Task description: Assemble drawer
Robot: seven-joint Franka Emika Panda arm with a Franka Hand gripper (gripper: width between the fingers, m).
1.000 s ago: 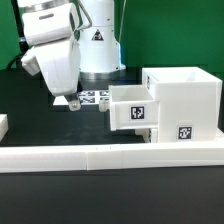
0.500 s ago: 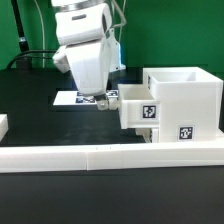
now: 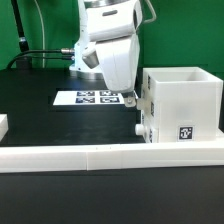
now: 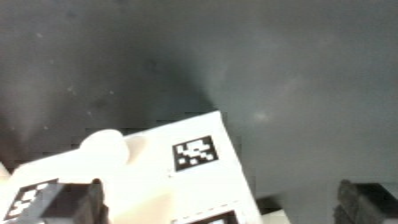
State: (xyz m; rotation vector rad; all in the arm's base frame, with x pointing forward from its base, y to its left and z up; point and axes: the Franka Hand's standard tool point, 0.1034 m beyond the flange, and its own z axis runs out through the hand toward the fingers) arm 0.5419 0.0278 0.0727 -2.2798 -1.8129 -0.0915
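Observation:
The white drawer housing (image 3: pixel 181 104) stands at the exterior view's right, with a tag low on its side. A tray sits pushed into its left face; only its small knob (image 3: pixel 140 129) sticks out. My gripper (image 3: pixel 128 100) hangs right beside that face, fingertips level with the top of the tray front. In the wrist view the white tray front (image 4: pixel 169 165) with its tag and round knob (image 4: pixel 103 150) lies between my two dark fingers (image 4: pixel 64 200), which stand wide apart; the gripper (image 4: pixel 214 200) is open and holds nothing. I cannot make out a second tray separately.
The marker board (image 3: pixel 92 98) lies flat on the black table behind my gripper. A long low white border wall (image 3: pixel 90 156) runs along the front. A small white piece (image 3: pixel 3 125) sits at the exterior view's left edge. The arm base stands at the back.
My gripper moved toward the exterior view's right and pushed the protruding tray into the housing; the tray front now sits nearly flush with the housing's left face.

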